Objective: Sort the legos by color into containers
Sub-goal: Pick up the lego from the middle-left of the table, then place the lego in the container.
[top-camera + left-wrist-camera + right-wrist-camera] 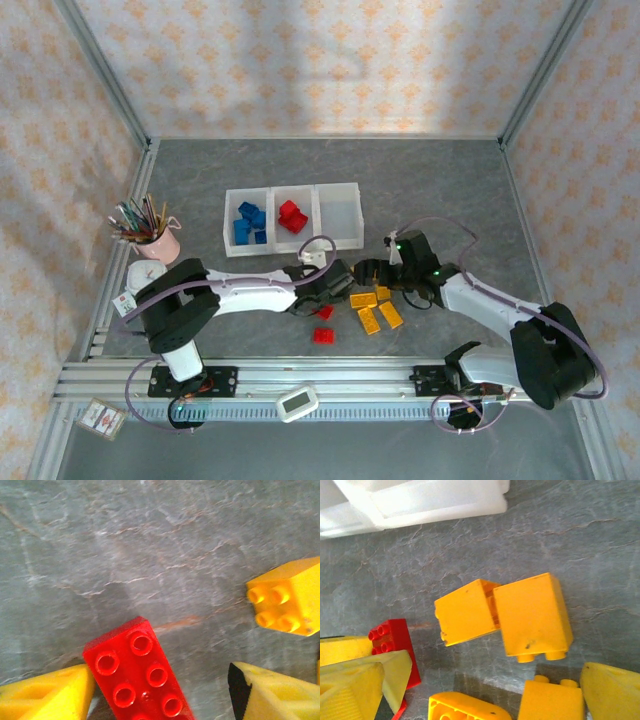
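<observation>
While the left hand (160, 696) stands part-open and empty astride the red brick (137, 675), off-centre near the bench's (430, 180) front edge, centre it, then close squarely; the right hand (487, 685), wide open, hovers empty over yellow bricks (530, 612).

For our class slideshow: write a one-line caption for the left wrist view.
Left gripper open around a red brick on the grey table, a yellow brick nearby.
</observation>
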Robot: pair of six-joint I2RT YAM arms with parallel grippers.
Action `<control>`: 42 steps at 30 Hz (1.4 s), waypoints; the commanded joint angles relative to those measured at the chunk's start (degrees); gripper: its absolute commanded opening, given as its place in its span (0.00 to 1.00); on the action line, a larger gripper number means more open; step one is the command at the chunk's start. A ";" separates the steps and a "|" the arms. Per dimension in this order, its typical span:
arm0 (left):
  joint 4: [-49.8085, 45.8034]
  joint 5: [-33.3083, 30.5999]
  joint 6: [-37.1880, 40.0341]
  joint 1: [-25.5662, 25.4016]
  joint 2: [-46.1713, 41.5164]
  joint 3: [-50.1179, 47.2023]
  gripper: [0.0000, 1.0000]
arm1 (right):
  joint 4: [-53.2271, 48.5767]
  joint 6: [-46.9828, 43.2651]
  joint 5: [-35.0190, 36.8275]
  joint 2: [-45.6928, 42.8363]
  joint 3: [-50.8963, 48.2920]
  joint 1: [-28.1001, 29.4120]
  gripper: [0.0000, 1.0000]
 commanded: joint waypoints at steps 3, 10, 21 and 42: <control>-1.75 -2.95 1.24 -0.45 3.18 4.17 0.65 | 1.60 0.79 -1.83 -1.48 -1.06 -1.88 1.00; -3.87 -3.53 1.89 -0.44 4.48 4.11 0.56 | 1.10 0.45 -1.65 -1.97 -1.15 -2.24 1.00; -5.32 -3.80 5.32 -0.45 7.38 6.50 0.40 | 1.16 1.11 -2.06 -1.97 -0.73 -2.48 1.00; -4.95 -9.37 8.34 3.58 -7.56 4.57 0.26 | -0.74 1.69 -2.22 -4.22 6.62 -2.00 1.00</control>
